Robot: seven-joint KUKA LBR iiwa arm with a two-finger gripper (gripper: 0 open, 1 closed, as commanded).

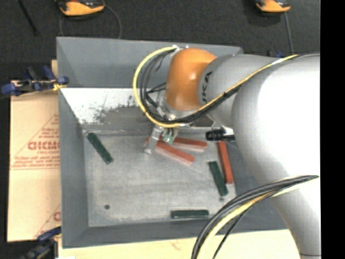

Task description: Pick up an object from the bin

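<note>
The gripper (158,142) hung low near the bin's (73,161) back wall, at the left end of 2 red bars (177,153) lying side by side. It was probably lined up to take 1. I could not tell whether it was open or closed. The green bars (99,147) lay well apart.

One camera covers the scene. It is set above the bin (145,193) and looks down, tilted somewhat to one side, so the bin's far wall (108,63) shows as a broad face and the near wall as a narrow band. The bin takes up most of the frame. The arm (269,107) enters from the bin's right and masks that side of the bin.
</note>
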